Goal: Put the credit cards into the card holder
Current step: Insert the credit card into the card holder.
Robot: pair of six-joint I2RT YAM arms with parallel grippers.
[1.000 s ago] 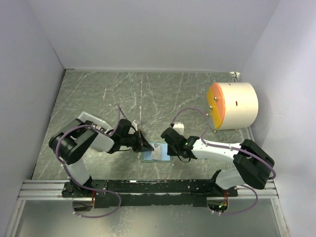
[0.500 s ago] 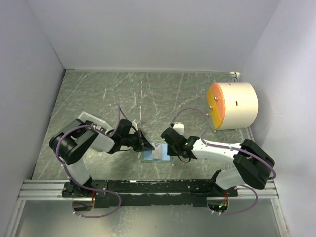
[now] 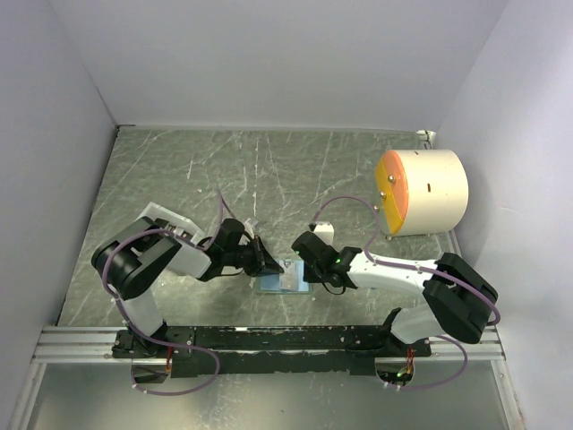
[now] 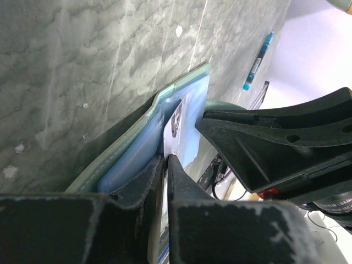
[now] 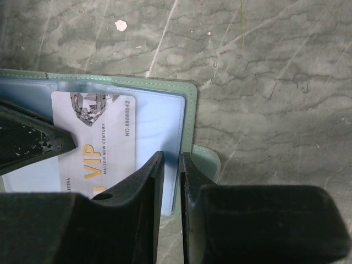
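Over the last second the left arm has crept a little toward the centre of the top view, carrying the left tool [image 3: 265, 265] closer to the card holder [image 3: 281, 283]; the right arm and the holder have not moved; the holder lies open, low and centre in that view, between the 2 tools.

The left tool [image 4: 165, 159] has its fingers pressed almost together on the near edge of the white VIP card [image 4: 176, 117]; the right wrist view shows this card [image 5: 99, 132] lying on the light blue inside of the card holder [image 5: 188, 110], its upper end under a translucent pocket band; the right tool [image 5: 171, 160] is pinching the holder's right border, apparently to steady it; judged from this, the small advance is the card being pushed deeper, and this 1 card looks close to seated; no other card shows in any view.

The tabletop [image 3: 269, 170] is grey-green, veined like marble, with a few pale specks; plain white walls [image 3: 269, 63] close it on 3 sides; a white drum [image 3: 430, 188] with an orange and yellow face stands at the right; an aluminium rail [image 3: 81, 345] along the bottom carries both arm bases.
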